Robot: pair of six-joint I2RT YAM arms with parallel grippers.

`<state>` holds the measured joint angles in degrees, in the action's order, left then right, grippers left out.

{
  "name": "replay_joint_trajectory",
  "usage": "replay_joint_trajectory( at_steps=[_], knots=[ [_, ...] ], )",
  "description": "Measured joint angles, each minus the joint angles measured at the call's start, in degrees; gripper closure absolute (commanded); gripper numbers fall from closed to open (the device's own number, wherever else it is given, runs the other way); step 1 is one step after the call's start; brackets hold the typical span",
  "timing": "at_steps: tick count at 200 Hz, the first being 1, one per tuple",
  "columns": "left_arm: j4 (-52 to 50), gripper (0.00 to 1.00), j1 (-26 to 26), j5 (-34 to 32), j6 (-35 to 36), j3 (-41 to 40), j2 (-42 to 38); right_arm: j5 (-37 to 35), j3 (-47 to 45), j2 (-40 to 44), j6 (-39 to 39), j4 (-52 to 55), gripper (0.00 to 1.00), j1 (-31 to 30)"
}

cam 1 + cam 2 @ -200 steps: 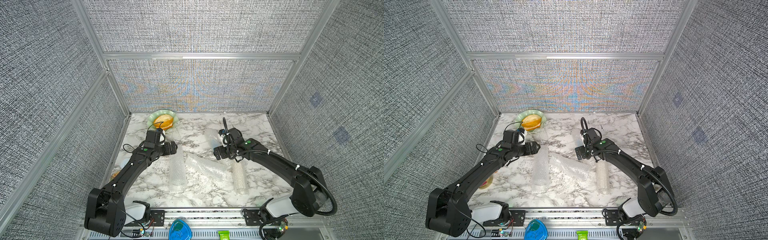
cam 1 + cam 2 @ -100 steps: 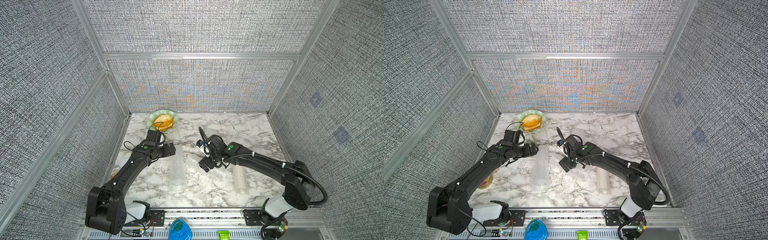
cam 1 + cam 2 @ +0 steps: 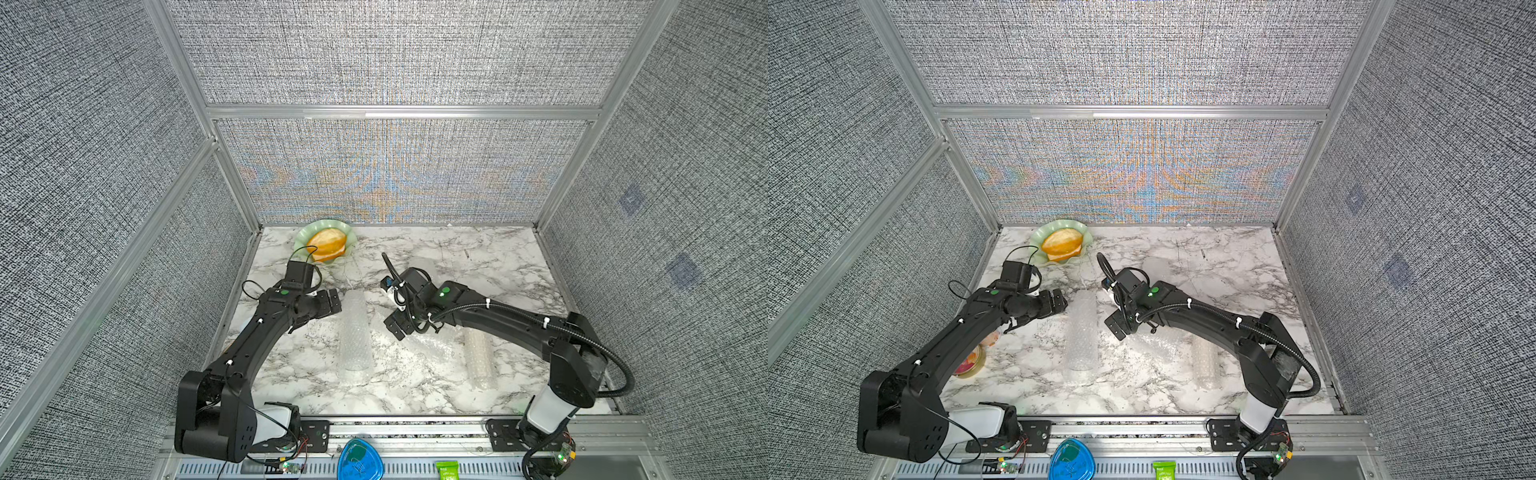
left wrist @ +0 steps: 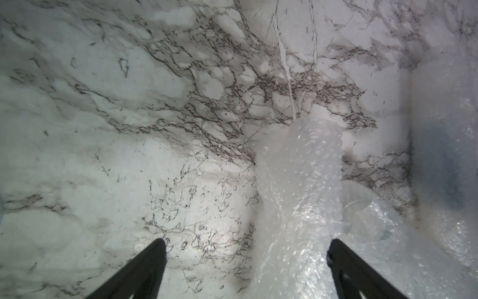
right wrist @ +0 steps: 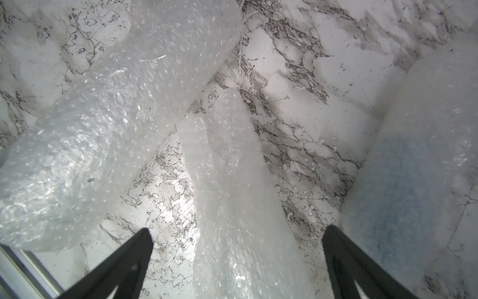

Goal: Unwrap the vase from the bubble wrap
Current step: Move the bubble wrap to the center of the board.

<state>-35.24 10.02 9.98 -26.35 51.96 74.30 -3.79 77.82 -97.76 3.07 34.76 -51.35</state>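
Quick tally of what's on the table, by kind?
Bubble wrap rolls: 2
Loose bubble wrap sheet: 1
Blue-tinted wrapped bundle: 1
Green dish: 1
Orange item in the dish: 1
Jar: 1
Total: 7

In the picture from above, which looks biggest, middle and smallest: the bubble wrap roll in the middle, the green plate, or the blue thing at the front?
1. bubble wrap roll
2. green plate
3. blue thing, partly cut off, so unsure.

We count two rolls of bubble wrap (image 3: 354,332) (image 3: 480,357), one loose crumpled sheet (image 3: 419,340), and one green dish (image 3: 348,237) holding one bread roll (image 3: 327,243).
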Motion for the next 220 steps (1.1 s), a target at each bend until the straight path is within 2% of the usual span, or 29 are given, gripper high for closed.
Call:
replay_joint_trajectory(
  at_steps=[30, 80, 114, 154, 190, 220],
  knots=[
    [0.00, 0.01, -3.19, 2.14, 0.48, -1.01, -1.25, 2.16, 2.51, -1.73, 3.32, -0.72, 0.03, -0.46],
    [0.00, 0.02, -6.05, 2.58, 0.59, -1.29, -2.89, 1.38, 10.34, -9.88, 17.66, -2.01, 0.04, -5.73],
    [-0.24, 0.02, -6.14, -3.08, -0.13, -0.85, -4.94, -1.14, 14.86, -13.51, 26.25, -2.36, 0.05, -9.79],
    [-0.52, 0.00, -6.32, -14.10, -2.82, -1.99, -8.13, -4.52, 17.84, -18.25, 35.43, -1.29, 0.07, -11.80],
    [-0.28, 0.01, -6.40, -21.99, -5.62, -3.85, -12.50, -6.40, 24.55, -23.96, 40.39, 1.05, 0.08, -13.68],
    [-0.33, 0.00, -6.43, -25.49, -6.75, -4.92, -15.17, -8.13, 28.06, -27.91, 43.91, 3.85, 0.09, -13.79]
  ],
)
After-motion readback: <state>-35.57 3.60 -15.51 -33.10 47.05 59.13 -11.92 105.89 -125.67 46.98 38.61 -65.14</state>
